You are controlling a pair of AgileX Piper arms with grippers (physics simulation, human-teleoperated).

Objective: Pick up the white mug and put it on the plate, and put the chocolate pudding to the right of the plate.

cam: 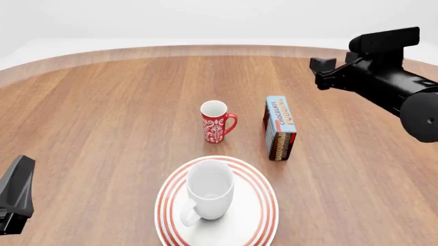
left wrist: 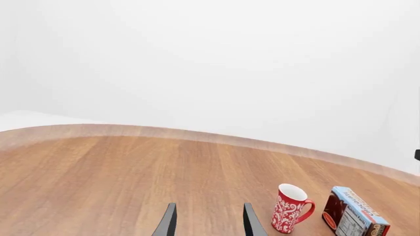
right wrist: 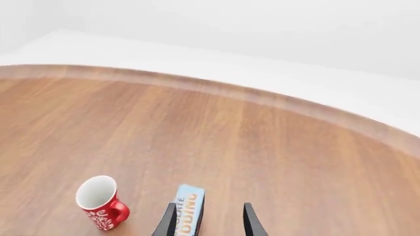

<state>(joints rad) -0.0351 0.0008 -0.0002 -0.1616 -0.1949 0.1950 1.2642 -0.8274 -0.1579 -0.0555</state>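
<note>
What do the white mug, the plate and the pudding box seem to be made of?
White mug: probably glazed ceramic, as it looks glossy and thick-walled. Plate: likely the same, smooth white with red rings. Chocolate pudding: apparently printed cardboard, with flat faces and sharp edges.

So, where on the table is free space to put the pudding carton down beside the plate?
Bare wood lies right of the plate, nearer than the chocolate pudding. The table is bare too left of the red mug. It is crowded in the middle: mug and carton stand just behind the plate, which holds the white mug.
</note>
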